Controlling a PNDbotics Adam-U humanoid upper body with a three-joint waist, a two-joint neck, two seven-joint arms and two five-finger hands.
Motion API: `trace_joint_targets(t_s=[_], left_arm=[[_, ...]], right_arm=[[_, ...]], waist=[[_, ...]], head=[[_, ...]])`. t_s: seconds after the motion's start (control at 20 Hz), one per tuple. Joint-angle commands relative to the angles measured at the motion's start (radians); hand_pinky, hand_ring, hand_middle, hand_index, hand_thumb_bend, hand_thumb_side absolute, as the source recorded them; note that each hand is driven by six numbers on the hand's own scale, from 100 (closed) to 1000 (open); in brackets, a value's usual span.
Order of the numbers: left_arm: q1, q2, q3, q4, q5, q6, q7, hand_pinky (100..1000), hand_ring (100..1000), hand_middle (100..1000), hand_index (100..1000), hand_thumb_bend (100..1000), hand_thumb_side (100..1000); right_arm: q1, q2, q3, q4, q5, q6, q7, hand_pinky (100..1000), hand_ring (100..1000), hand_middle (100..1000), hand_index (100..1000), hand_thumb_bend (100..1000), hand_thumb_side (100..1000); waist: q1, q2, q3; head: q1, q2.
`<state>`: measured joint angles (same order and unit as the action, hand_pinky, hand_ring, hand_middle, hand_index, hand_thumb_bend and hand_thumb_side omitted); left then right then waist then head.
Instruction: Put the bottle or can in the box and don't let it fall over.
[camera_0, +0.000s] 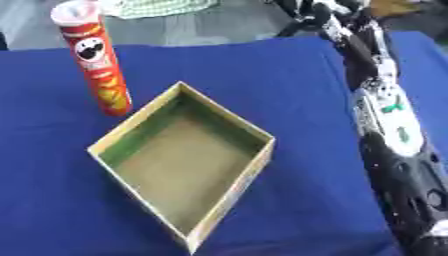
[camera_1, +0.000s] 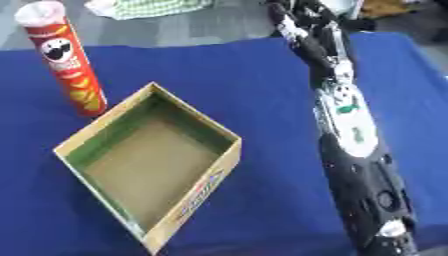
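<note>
Red can (camera_0: 96, 60) upright beside box (camera_0: 245, 131)

A: Setting reads as a robot test lab, not a home or kitchen.

B: Evidence?

A: Work surface is a table draped in a plain blue cloth (camera_0: 262, 70), with grey floor (camera_0: 201, 25) beyond its far edge. A black-and-silver robot arm (camera_1: 346, 125) with exposed joints reaches over the right side.

B: Anything else staged?

A: Only test props on the cloth: an open cardboard box (camera_0: 114, 145) and an upright red chip can (camera_0: 96, 62) beside it. A green checked cloth (camera_0: 157, 6) lies on the floor behind.
</note>
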<state>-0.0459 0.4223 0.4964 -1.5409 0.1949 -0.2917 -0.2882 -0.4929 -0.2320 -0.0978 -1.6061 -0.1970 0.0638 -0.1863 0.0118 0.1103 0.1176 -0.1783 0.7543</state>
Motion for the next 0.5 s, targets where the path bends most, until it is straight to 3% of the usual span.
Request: trace_joint_targets(t_s=[0.05,0.1,0.15,0.25,0.4,0.5], left_arm=[[-0.005,0.035,0.003,-0.023,-0.014,-0.006,-0.012,1000,817,693,915,753,868],[-0.005,0.034,0.003,-0.023,-0.018,-0.006,-0.015,1000,814,691,912,656,842],[-0.005,0.033,0.003,-0.023,-0.021,-0.006,-0.018,1000,814,691,912,654,842],[-0.006,0.031,0.002,-0.020,-0.018,-0.002,-0.019,1000,812,686,910,736,864],[-0.008,0.031,0.000,-0.018,0.005,0.007,-0.022,1000,814,688,916,1000,931],[-0.009,0.032,-0.001,-0.018,0.012,0.010,-0.030,1000,818,690,917,1000,940]], right_arm=[[-0.014,-0.008,-0.003,-0.017,0.007,0.000,-0.003,758,955,1000,804,652,357],[-0.015,-0.008,-0.003,-0.017,0.007,0.000,-0.003,758,955,1000,804,652,357],[-0.015,-0.008,-0.003,-0.017,0.006,0.000,-0.003,758,955,1000,804,652,357],[-0.016,-0.008,-0.003,-0.017,0.006,0.000,-0.003,758,955,1000,804,652,357],[-0.017,-0.007,-0.002,-0.017,0.006,0.000,-0.003,757,955,1000,803,651,356],[-0.017,-0.006,-0.001,-0.017,0.006,0.001,-0.002,757,955,1000,803,651,356]], waist=[[0.004,-0.014,0.001],[0.004,-0.013,0.001],[0.004,-0.013,0.000],[0.004,-0.011,-0.001],[0.005,-0.009,-0.001],[0.005,-0.008,-0.001]], head=[[0.001,-0.003],[0.001,-0.004],[0.001,-0.004],[0.002,-0.005],[0.003,-0.005],[0.004,-0.004]])
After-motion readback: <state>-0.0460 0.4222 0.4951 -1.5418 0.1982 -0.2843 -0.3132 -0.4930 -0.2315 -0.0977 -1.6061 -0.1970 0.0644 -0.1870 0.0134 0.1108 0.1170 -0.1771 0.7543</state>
